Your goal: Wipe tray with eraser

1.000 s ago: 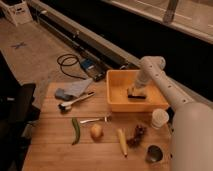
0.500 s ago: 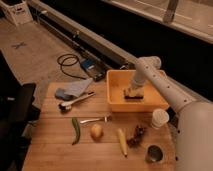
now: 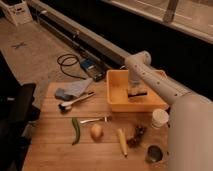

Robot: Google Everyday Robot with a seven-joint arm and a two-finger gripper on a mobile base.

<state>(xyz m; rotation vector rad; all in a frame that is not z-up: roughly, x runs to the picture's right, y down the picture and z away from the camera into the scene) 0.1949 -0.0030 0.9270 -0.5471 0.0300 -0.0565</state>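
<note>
1. i see a wooden table [image 3: 55,145] with many small things on it.
2. the tray [image 3: 116,102] is a big yellow bin. it sits at the far right part of the table, near the far edge.
3. my arm [image 3: 155,80] is white and comes in from the right side. it bends down into the tray.
4. the gripper [image 3: 136,89] is inside the tray, close to the middle of the tray floor.
5. the jaws are closed tight on the eraser [image 3: 137,93]. the eraser is a small block, dark with a lighter part, and it is low in the tray. i cannot tell if it touches the floor of the tray.
6. a blue-grey cloth [image 3: 71,90] lies near the far left corner of the table.
7. silver tongs [image 3: 76,101] with dark tips lie just beside the cloth, on the side nearer to me.
8. a green pepper [image 3: 76,130] lies toward the near left part of the table.
9. a fork [image 3: 95,120] lies near the middle, just in front of the tray.
10. a small round yellow thing [image 3: 97,131], maybe a fruit, sits beside the pepper.
11. a corn cob [image 3: 122,141] lies near the front edge.
12. a white cup [image 3: 159,118] stands at the right edge, just in front of the tray.
13. a dark can [image 3: 154,154] stands at the near right corner.
</note>
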